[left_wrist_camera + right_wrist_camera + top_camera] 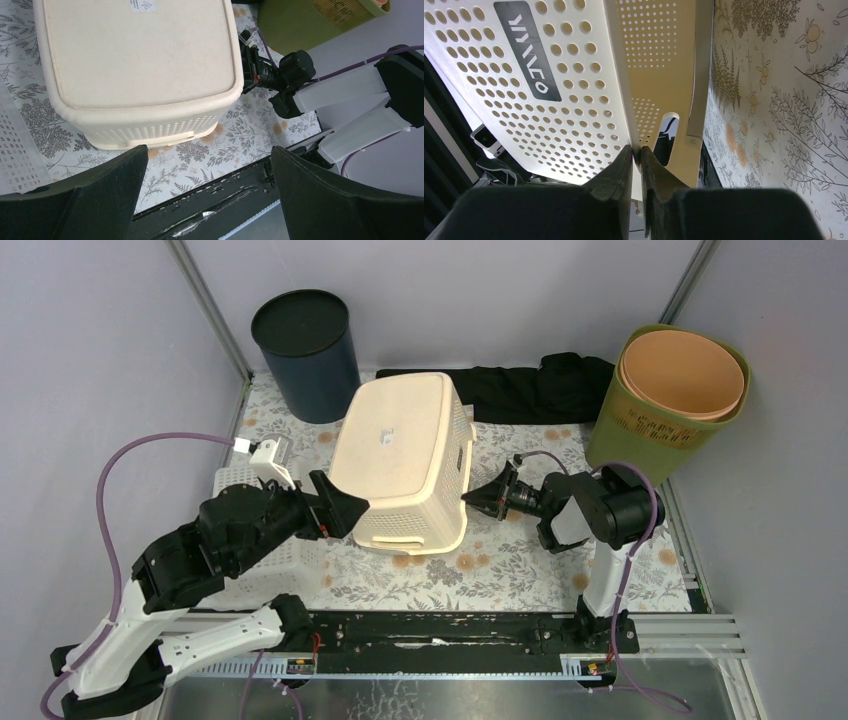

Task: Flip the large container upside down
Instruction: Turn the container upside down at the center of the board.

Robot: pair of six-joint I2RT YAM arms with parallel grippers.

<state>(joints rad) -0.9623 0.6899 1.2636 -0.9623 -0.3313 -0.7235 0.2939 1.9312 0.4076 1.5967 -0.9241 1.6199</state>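
The table [520, 565] has flowers on it. The large container [400, 440] sits in the middle, bottom side up and a bit tipped. The right jaws pinch its thin wall by the rim. The left jaws are wide open beside it, holding nothing. The flip looks almost done. Next, I think, the container must be set down flat and let go.

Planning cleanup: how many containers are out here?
5: cream basket centre; white basket at left edge; dark bin back left; green bin back right, orange bin nested inside. More may be nested unseen.

large container [135, 70] cut off at top edge, sticker [142, 5] print unreadable
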